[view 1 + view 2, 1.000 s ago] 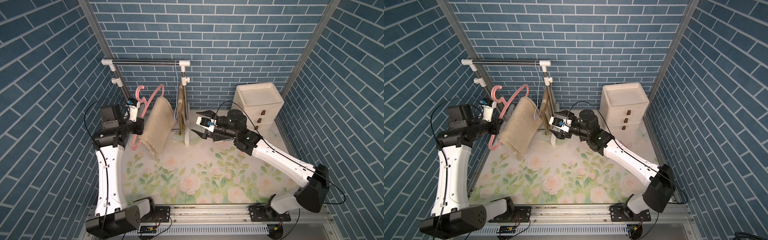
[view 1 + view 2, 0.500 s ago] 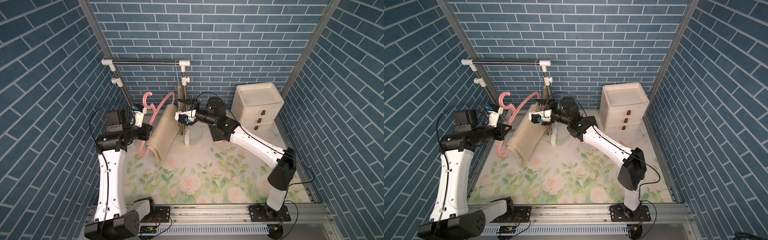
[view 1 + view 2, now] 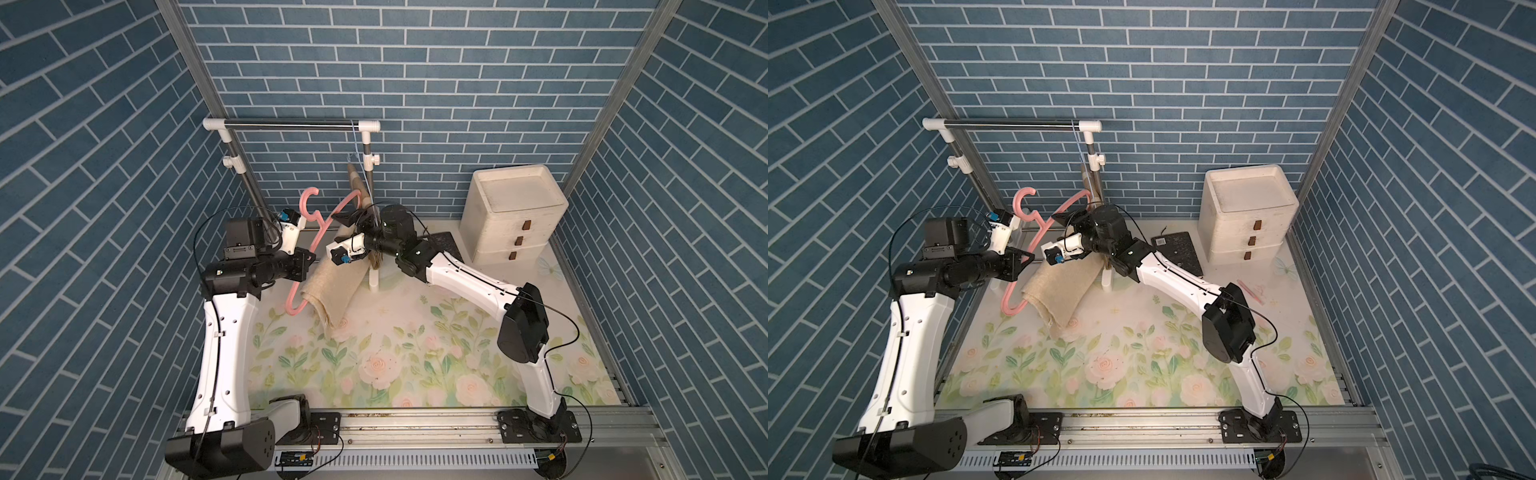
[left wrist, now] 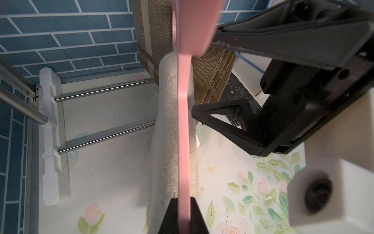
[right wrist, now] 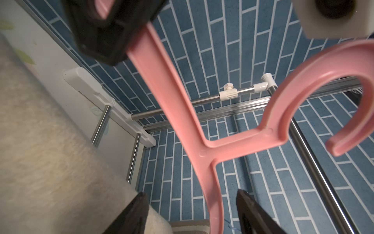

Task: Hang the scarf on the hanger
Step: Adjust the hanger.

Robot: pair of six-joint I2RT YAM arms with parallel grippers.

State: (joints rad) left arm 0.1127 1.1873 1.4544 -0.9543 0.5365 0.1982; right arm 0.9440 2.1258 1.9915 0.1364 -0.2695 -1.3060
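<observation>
The pink hanger (image 3: 309, 200) (image 3: 1022, 199) is held tilted in the air in front of the rack, and the beige scarf (image 3: 332, 291) (image 3: 1059, 291) lies draped over its bottom bar, its end hanging toward the mat. My left gripper (image 3: 309, 261) (image 4: 183, 202) is shut on the hanger's (image 4: 183, 121) sloping arm, the scarf (image 4: 168, 131) just beyond. My right gripper (image 3: 343, 228) (image 5: 191, 197) is open, its jaws on either side of the hanger's (image 5: 182, 113) other arm below the hook, apart from it.
The metal clothes rack (image 3: 291, 123) stands at the back, with a striped brown cloth (image 3: 358, 187) hanging at its right post. A white drawer unit (image 3: 515, 216) sits back right, a dark slab (image 3: 442, 245) beside it. The floral mat (image 3: 395, 365) covers the floor.
My right arm has swung from mid-table up to the hanger, its jaws narrowing a little. My left arm has shifted the hanger and scarf slightly right and forward.
</observation>
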